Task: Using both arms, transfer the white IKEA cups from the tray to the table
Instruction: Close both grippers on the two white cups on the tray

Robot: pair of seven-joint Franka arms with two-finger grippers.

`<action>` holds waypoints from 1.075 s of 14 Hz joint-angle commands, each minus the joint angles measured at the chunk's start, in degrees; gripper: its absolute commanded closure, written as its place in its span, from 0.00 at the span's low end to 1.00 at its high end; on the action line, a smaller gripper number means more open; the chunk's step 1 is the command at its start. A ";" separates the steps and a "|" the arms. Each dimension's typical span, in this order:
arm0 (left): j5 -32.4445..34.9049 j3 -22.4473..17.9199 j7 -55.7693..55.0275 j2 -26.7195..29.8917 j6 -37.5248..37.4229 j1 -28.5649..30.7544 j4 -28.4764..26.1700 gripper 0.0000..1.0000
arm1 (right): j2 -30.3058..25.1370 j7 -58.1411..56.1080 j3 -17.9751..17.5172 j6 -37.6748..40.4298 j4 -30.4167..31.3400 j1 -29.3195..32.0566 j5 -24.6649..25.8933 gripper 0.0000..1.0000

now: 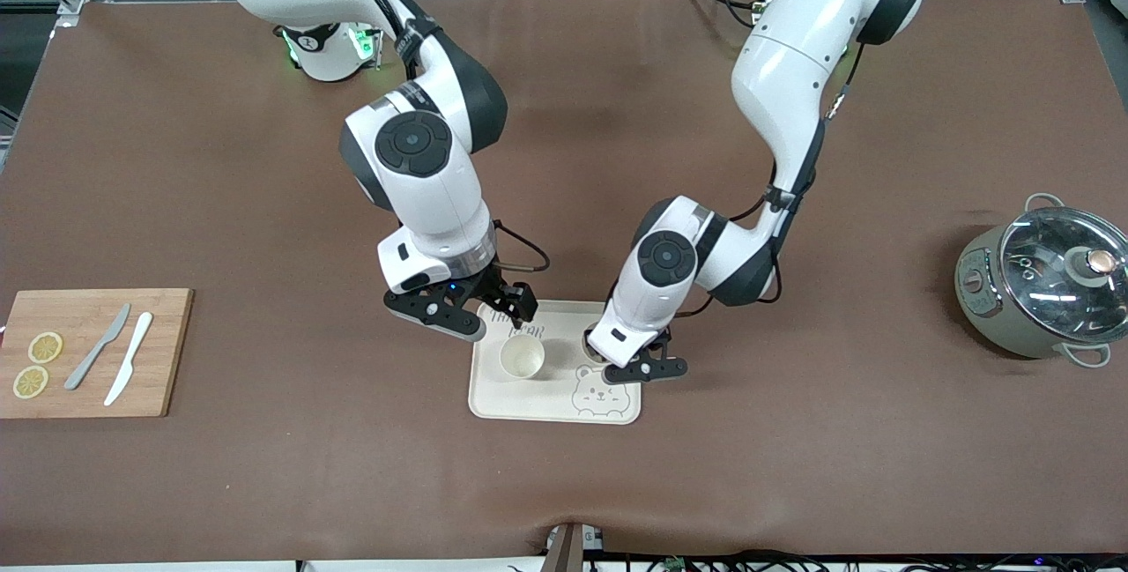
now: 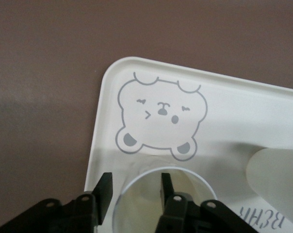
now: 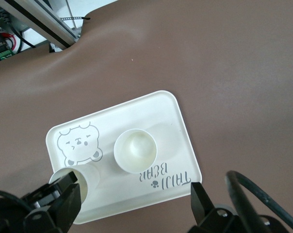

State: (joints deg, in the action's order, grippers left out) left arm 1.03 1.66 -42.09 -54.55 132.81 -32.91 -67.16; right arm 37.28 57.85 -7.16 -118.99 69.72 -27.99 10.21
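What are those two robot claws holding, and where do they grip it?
The left gripper is closing on one white cup at its rim, one finger inside. The right gripper, over the tray, holds nothing.

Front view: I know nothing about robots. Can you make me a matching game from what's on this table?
Things:
1. lemon slices
2. pot
3. uncovered white cup
4. right tool

States or places:
A. on the bear tray
B. on the wooden cutting board
C. open, above the tray's edge
D. covered by a glass lid

Pairs: 1-B, 2-D, 3-A, 4-C
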 commanded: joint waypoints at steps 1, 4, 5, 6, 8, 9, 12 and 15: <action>1.51 -0.78 -2.56 -0.82 0.70 -1.02 0.98 1.00 | 2.44 0.95 -0.05 -1.77 -0.72 0.39 3.49 0.00; 1.43 -0.78 -2.91 -0.82 0.70 -1.11 0.98 1.00 | 4.11 -8.40 -0.22 -1.69 -0.64 2.41 2.54 0.00; 1.43 -0.78 -2.91 -0.82 0.70 -1.02 0.98 1.00 | 4.11 -14.02 -0.40 -1.25 -0.64 3.72 0.88 0.00; 1.43 -0.78 -2.91 -0.82 0.70 -1.02 0.98 1.00 | 4.11 -18.43 -0.31 -1.16 -0.20 4.43 -2.88 0.00; 1.51 -0.78 -2.73 -0.56 0.70 -0.93 0.98 1.00 | 4.20 -22.76 -0.31 -0.98 -0.02 5.40 -7.99 0.00; 1.52 -0.70 -2.65 -0.29 0.70 -0.84 0.98 1.00 | 4.90 -23.13 -0.31 -0.90 -0.02 5.40 -8.27 0.00; 1.60 -0.78 -2.65 0.84 0.18 -0.49 0.98 1.00 | 7.18 -22.43 -0.22 -1.68 -0.02 4.00 -7.93 0.00; 1.60 -0.78 -1.60 1.99 -3.50 -0.05 0.98 1.00 | 8.77 -21.72 -0.22 -2.12 -0.02 3.82 -7.75 0.00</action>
State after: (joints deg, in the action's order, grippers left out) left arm 1.14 1.16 -43.43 -54.10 132.20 -33.02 -66.11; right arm 45.09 35.71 -7.15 -120.72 70.23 -24.34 2.93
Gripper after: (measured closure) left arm 0.969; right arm 0.000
